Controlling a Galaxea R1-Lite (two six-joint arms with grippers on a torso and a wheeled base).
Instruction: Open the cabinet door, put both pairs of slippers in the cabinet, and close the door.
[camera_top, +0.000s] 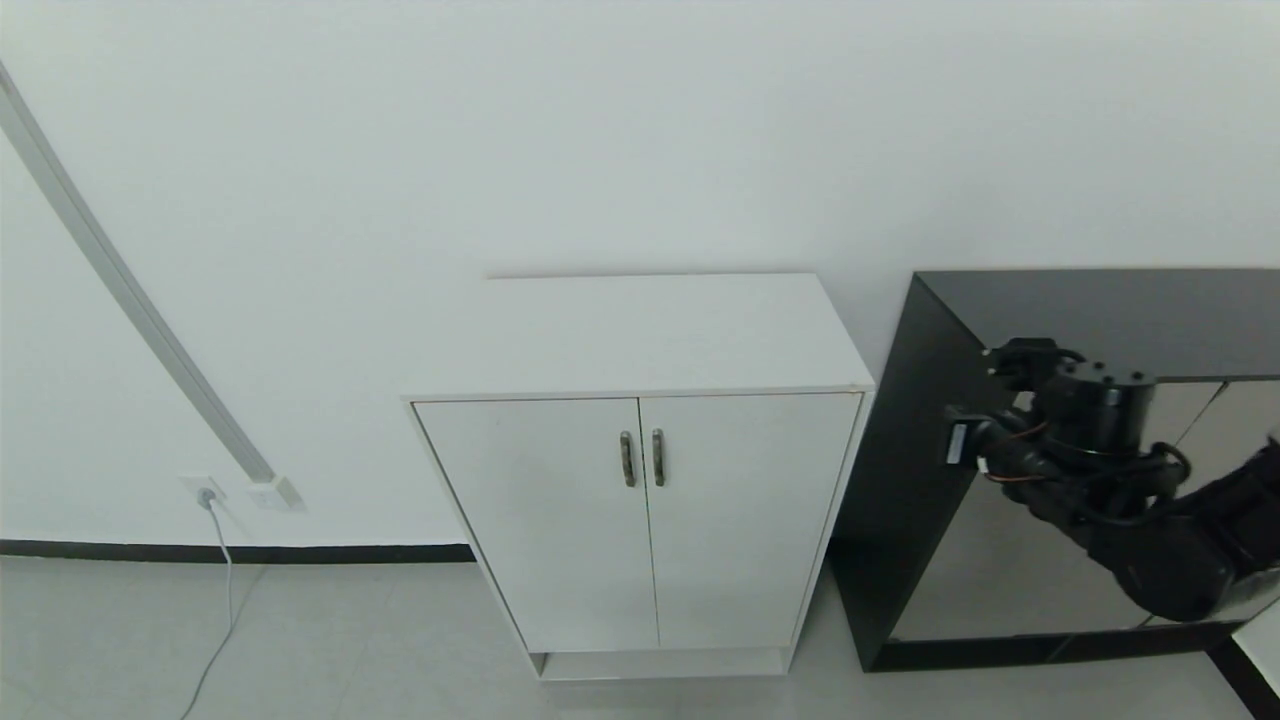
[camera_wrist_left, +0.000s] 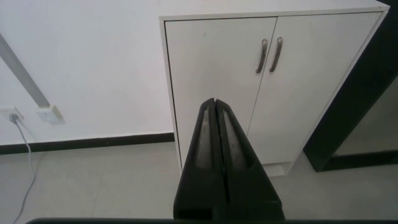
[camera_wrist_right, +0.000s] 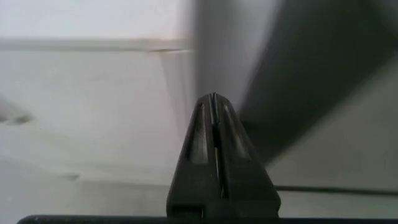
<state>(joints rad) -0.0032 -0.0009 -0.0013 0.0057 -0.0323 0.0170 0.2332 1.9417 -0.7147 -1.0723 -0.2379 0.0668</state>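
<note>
White cabinet (camera_top: 545, 520) facing the robot, both doors shut; left gripper (camera_wrist_left: 215, 109) closed, empty; right gripper (camera_wrist_right: 213, 102) closed, empty

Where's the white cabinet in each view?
Head: white cabinet at centre, shut, black cabinet on its right.
Left wrist: beyond the shut left gripper, handles facing.
Right wrist: blurred; likely the pale panel beyond the right gripper.
Shared landmark: the black cabinet's dark side beside it.

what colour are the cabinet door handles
The handles are a dull metallic grey-brown against the white cabinet, clearest in the head view.
</note>
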